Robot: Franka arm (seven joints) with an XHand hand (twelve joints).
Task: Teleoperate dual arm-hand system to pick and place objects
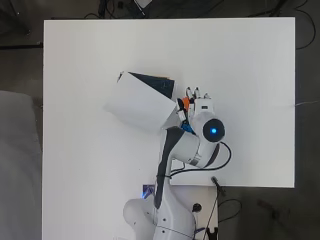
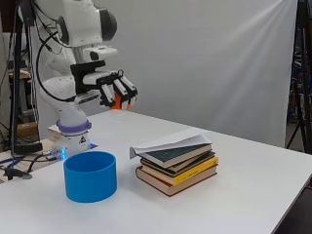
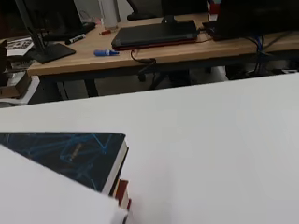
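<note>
A matt white paper sheet [image 2: 170, 143] lies over paper books [image 2: 178, 168] on the smooth matt table [image 2: 253, 195]; the blue cup [image 2: 90, 176] looks smooth plastic.

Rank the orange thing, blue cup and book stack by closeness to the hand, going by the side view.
1. Orange thing: between the curled fingers of the hand.
2. Blue cup, below the hand, and book stack, lower right: too close to call.
</note>
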